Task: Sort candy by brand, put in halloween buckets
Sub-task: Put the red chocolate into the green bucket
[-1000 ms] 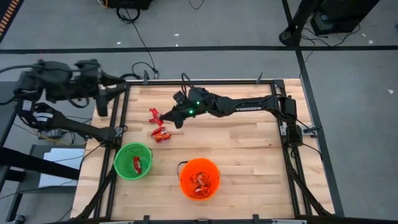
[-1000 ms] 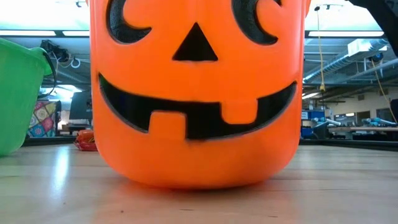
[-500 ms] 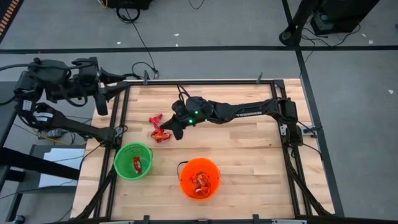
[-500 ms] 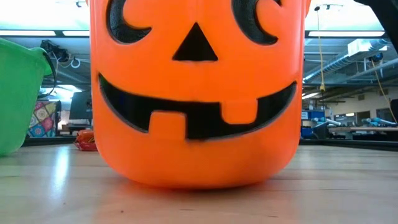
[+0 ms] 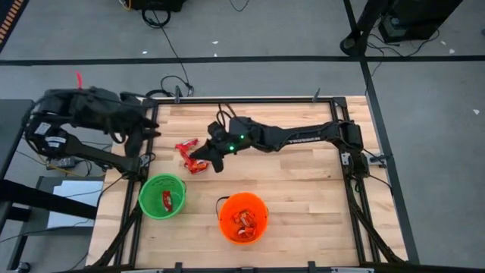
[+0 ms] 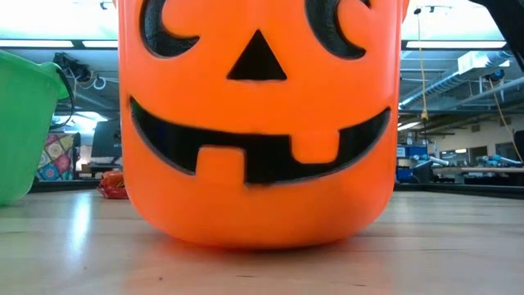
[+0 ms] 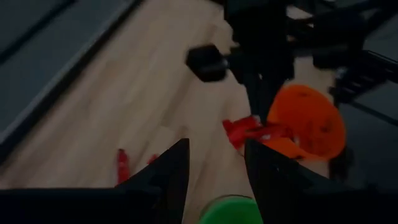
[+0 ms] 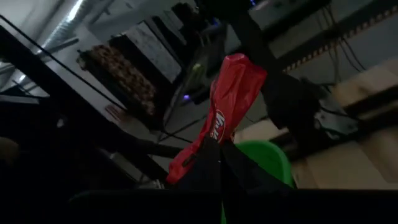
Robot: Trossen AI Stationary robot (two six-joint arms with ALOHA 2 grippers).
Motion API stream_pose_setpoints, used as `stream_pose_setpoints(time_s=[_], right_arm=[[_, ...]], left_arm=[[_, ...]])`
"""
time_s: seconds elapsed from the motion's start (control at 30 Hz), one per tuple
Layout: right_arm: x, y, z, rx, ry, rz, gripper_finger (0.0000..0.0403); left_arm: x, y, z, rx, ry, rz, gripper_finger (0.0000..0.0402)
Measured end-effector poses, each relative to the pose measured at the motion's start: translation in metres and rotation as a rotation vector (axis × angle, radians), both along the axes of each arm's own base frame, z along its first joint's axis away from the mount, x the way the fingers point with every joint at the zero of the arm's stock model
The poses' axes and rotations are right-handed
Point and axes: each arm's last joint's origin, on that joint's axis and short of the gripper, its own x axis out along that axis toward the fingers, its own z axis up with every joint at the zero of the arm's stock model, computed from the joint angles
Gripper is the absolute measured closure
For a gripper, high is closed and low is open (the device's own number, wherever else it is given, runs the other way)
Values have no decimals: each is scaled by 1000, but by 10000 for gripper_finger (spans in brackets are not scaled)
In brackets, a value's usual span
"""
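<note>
My right gripper (image 5: 198,154) reaches over the table's left-middle and is shut on a red wrapped candy (image 5: 186,145), which also shows in the right wrist view (image 8: 231,93). A small pile of red and orange candy (image 5: 198,166) lies on the wood just nearer than it. The green bucket (image 5: 162,196) stands at the near left with a red piece inside. The orange bucket (image 5: 243,217), which fills the low view (image 6: 258,123), holds several pieces. My left gripper (image 7: 214,168) is open and empty at the table's left edge (image 5: 145,130). My right gripper pinches one end of the red wrapper (image 8: 211,140) between its two fingers. The fingers come from the table's right and point nearly level. The rest of the wrapper sticks out past the fingertips, clear of the table.
The black frame rail (image 5: 144,163) runs along the table's left edge beside the left arm. Bare wood (image 5: 303,182) lies to the right of the buckets. A bit of candy (image 6: 112,184) shows on the table between the buckets in the low view.
My right gripper, still shut on the red candy, has gone a little toward the table's near edge, over the candy pile. My left arm has swung toward the table's near edge, bringing its gripper over the left frame rail.
</note>
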Motion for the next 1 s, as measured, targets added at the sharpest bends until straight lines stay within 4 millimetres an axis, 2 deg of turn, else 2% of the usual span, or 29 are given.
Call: stream_pose_setpoints(time_s=[0.17,0.37,0.5,0.6,1.0], right_arm=[[1,1,22,-18,-68,19,402],[0,2,41,-28,-119,24,402],[0,2,41,-28,-112,26,402],[0,2,38,-27,-86,26,402],[0,2,36,-40,-63,28,402]], left_arm=[[12,-4,-10,-80,-3,-102,242],[27,-7,-32,-129,91,-216,242],[35,-7,-40,-109,90,-232,242],[39,-6,-38,-84,47,-217,242],[33,-6,-26,-71,-95,-234,242]])
